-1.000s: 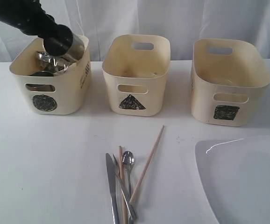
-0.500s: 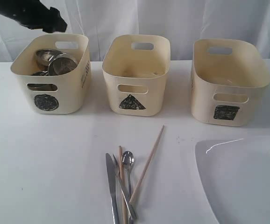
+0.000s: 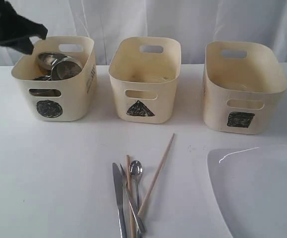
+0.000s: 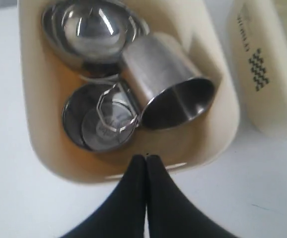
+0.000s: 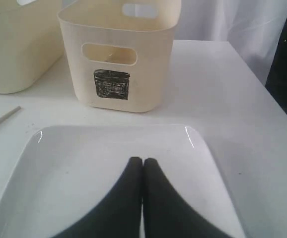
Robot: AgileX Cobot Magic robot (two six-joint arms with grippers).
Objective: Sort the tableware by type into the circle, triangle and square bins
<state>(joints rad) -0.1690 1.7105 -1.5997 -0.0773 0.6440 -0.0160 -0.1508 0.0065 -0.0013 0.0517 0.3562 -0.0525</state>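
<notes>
In the exterior view, the left bin (image 3: 76, 101) bears a dark scribbled circle (image 3: 47, 109) on its front, the middle bin (image 3: 148, 82) a triangle (image 3: 140, 109), the right bin (image 3: 215, 101) a square (image 3: 241, 119). The small print (image 3: 90, 82) on the left bin's side is illegible.

My big white plate (image 3: 262, 193) runs off the right and bottom edges of the exterior view, so I see only part of it. The knife (image 3: 117, 198) and one of the chopsticks (image 3: 129, 198) are cut off at the bottom too. The wall of the circle bin (image 3: 64, 101) hides the low part of a steel cup (image 3: 66, 68). Something pale may lie in the triangle bin (image 3: 143, 96), but I can't tell. My left arm (image 3: 4, 25) runs off the corner.
</notes>
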